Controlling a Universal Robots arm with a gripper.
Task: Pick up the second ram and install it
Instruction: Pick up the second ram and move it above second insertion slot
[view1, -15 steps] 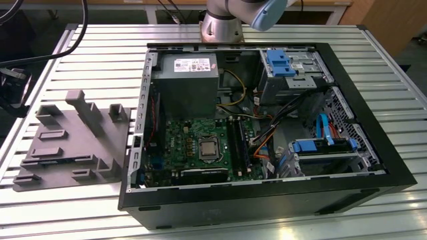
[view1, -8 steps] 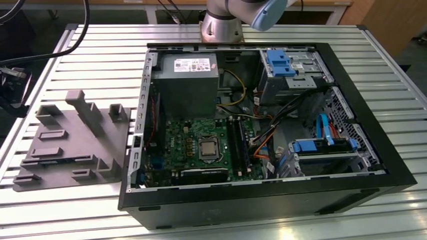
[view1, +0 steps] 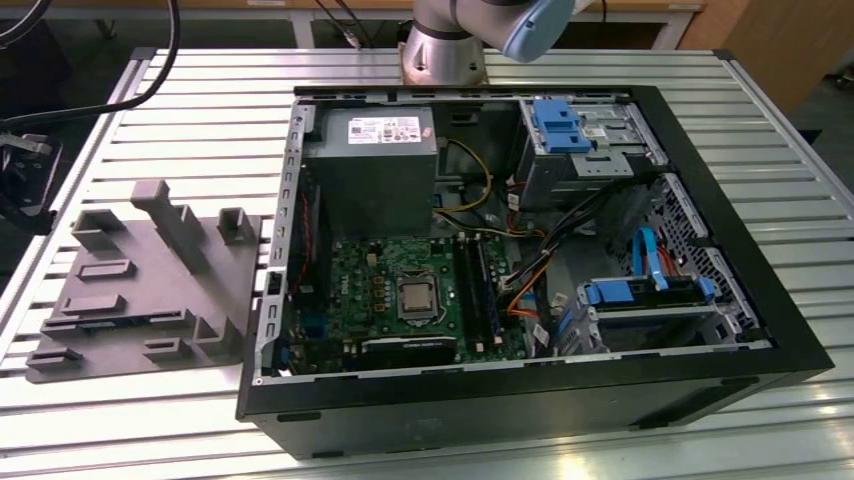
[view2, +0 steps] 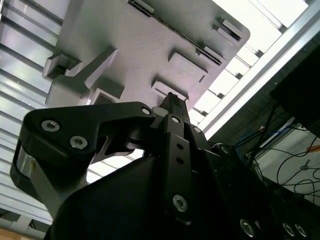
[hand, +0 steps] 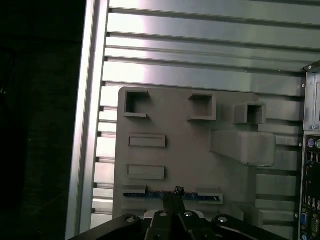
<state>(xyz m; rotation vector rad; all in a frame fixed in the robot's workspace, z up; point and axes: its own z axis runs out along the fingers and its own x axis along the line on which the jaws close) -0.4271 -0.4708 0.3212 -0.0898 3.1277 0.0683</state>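
– Where is the second ram (hand: 145, 194) now?

– It stands on its edge in a slot of the grey fixture plate (hand: 190, 150), on the bench (hand: 200, 50) beside the computer case (view1: 534, 400). In the first wrist view the pincer (hand: 177, 192) is lined up over the middle of the stick. It looks closed, and I see nothing in it.

– What could go wrong?

– I think a closed pincer that goes down would hit the thin top edge. It could chip the stick or jam it in the slot. A grip away from the centre could also tilt the stick when it is lifted. Inside the case, the orange cables (view1: 527, 290) lie just beside the motherboard slots (view1: 474, 290) and could catch it.
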